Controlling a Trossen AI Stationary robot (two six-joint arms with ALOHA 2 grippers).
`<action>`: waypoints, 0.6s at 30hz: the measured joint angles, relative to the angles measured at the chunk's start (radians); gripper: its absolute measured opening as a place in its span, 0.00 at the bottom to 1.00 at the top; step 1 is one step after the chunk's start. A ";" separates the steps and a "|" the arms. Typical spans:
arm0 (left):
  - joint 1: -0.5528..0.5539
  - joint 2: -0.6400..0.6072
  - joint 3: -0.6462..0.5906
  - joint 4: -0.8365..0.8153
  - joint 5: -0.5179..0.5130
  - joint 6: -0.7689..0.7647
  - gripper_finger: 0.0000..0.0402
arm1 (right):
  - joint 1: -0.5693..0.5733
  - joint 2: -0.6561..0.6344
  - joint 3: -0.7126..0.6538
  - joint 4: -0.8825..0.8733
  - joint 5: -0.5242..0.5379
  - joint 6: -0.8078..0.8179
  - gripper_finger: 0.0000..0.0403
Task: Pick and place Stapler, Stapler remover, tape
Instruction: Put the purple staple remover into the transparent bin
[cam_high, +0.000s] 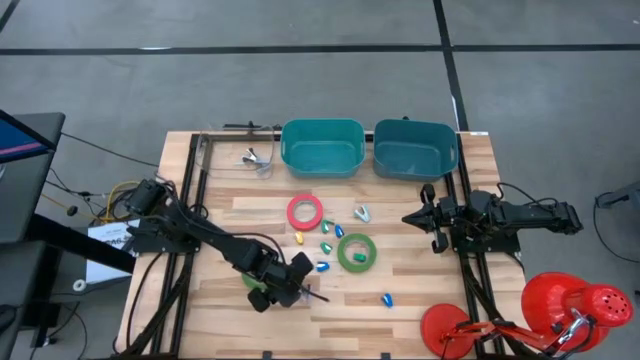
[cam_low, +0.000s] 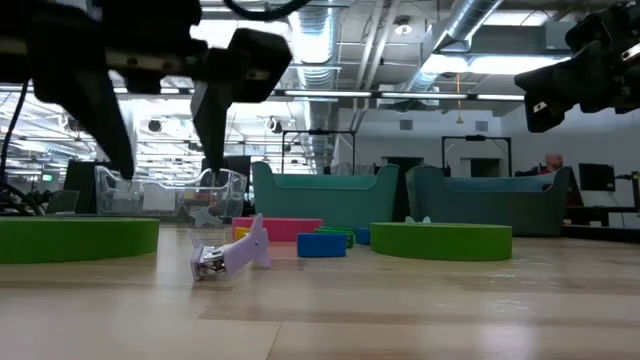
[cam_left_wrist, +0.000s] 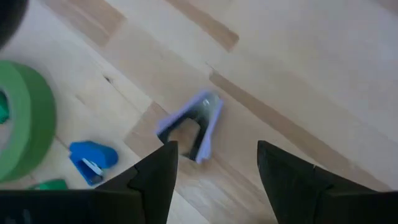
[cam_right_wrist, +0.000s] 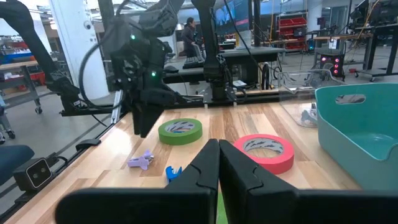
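A lilac staple remover (cam_left_wrist: 193, 124) lies on the wood near the table's near edge (cam_low: 232, 255) (cam_right_wrist: 142, 162). My left gripper (cam_left_wrist: 217, 149) hovers open above it (cam_high: 298, 288), touching nothing. A green tape roll (cam_left_wrist: 18, 124) lies flat beside that gripper, partly under the arm (cam_high: 256, 296). A second green roll (cam_high: 357, 252) and the pink-red roll (cam_high: 305, 211) lie flat mid-table. A pale staple remover (cam_high: 362, 213) lies right of the pink-red roll. My right gripper (cam_right_wrist: 219, 163) waits shut above the table's right side (cam_high: 412, 217).
Two teal bins (cam_high: 322, 146) (cam_high: 415, 149) stand at the far edge, with a clear container (cam_high: 240, 155) to their left. Several tiny coloured pieces (cam_high: 326, 246) lie scattered between the rolls, one blue (cam_left_wrist: 93, 160) close to the lilac remover. A red lamp stands at the table's near right corner.
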 joint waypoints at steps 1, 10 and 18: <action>0.000 0.000 -0.009 0.006 0.000 0.000 0.52 | 0.000 0.000 0.000 0.000 0.000 0.000 0.00; 0.000 0.000 -0.049 0.064 -0.010 0.064 0.52 | 0.000 0.000 0.000 0.000 0.000 0.000 0.00; 0.003 0.015 -0.049 0.090 -0.037 0.117 0.52 | 0.000 0.000 0.000 0.000 0.000 0.000 0.00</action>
